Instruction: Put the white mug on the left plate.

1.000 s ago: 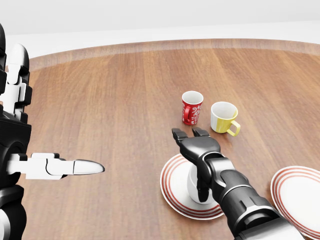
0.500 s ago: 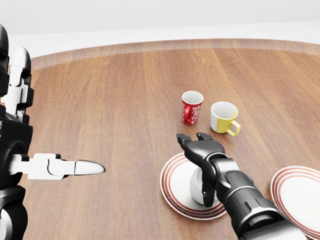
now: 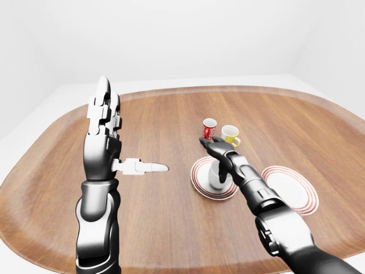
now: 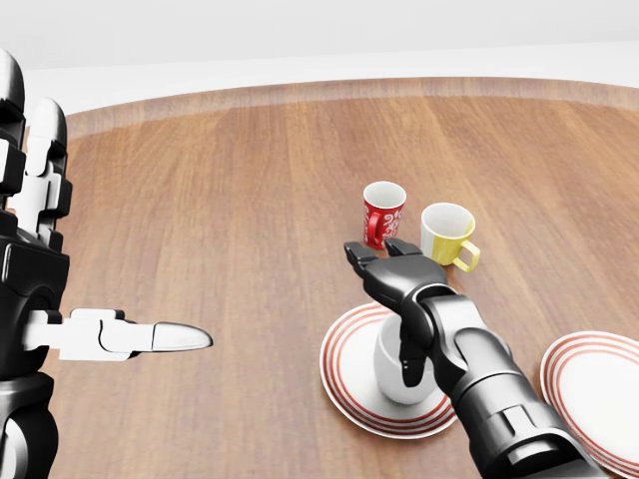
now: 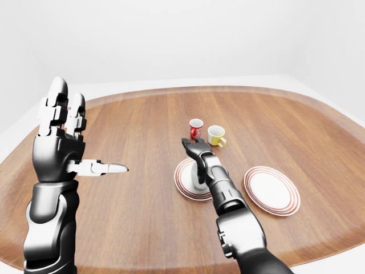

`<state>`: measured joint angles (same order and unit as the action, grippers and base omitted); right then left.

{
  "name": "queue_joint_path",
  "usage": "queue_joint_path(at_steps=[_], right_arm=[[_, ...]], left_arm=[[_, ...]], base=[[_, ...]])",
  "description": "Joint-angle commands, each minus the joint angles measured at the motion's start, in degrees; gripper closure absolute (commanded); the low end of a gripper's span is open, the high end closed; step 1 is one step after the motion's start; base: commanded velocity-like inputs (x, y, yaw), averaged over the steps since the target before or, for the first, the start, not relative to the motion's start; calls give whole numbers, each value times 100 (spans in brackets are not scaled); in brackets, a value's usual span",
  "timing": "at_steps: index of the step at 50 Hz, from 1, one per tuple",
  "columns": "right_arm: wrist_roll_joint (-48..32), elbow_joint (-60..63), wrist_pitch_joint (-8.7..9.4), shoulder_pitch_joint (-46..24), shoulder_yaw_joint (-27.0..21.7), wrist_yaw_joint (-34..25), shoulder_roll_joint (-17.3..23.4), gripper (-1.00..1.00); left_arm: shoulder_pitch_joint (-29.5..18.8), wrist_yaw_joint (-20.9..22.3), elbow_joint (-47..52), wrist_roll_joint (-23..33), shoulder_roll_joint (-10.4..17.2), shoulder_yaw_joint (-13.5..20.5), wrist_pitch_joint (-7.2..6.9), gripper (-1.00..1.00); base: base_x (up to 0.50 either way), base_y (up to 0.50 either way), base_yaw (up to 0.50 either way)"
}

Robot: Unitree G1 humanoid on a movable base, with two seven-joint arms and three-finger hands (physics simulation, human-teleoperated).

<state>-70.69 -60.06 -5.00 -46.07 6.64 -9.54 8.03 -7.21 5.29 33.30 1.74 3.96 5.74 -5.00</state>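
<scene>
white mug (image 4: 399, 371) stands on the left plate (image 4: 344, 384), placement looks done; right robot hand (image 4: 399, 284) spread at its 12 o'clock, withdrawal remains.

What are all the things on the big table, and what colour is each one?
White mug: one, white, standing on the left plate, partly behind the right hand.
Left plate: one, white with red rings, low in the head view, right of centre.
Right plate: one, white with red rings, at the head view's right edge, nothing on it.
Red mug: one, red with white pattern, above the left plate.
Yellow mug: one, yellow, right beside the red mug.
Table: one, brown wood.
Right hand: black, fingers open, over the white mug.
Left hand: black and white, open, raised at the left.
</scene>
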Motion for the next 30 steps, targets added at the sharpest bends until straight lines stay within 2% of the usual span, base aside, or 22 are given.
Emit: queue_joint_path(at_steps=[1, 11, 18, 22, 26, 27, 30], right_arm=[[34, 1578, 0, 570, -63, -902, 7, -100], [136, 2944, 0, 1140, -167, -1699, -28, -100], [245, 3399, 0, 1244, -238, -1973, -48, -100], [671, 3645, 0, 1329, -352, -2151, -147, -100], [1634, 4145, 0, 1507, -498, -2456, -281, -100], [2032, 4414, 22, 1619, -604, -2611, -370, -100], [2821, 4800, 589, 1845, -690, -2517, -392, -100]], left_arm=[[6, 5, -12, 8, -2, 2, 0, -100], [6, 5, 1, 16, -7, -8, 0, -100], [-7, 3, 11, 11, -3, -3, 0, -100], [-26, 0, -4, -1, 7, 17, 0, -100], [-42, -5, 6, -17, 16, 35, 0, -100], [-51, -7, 7, -24, 19, 44, 0, -100], [-71, -13, 25, -39, 29, 57, 0, -100]], base=[[0, 0, 0], [0, 0, 0], [0, 0, 0], [0, 0, 0], [0, 0, 0], [0, 0, 0], [0, 0, 0]])
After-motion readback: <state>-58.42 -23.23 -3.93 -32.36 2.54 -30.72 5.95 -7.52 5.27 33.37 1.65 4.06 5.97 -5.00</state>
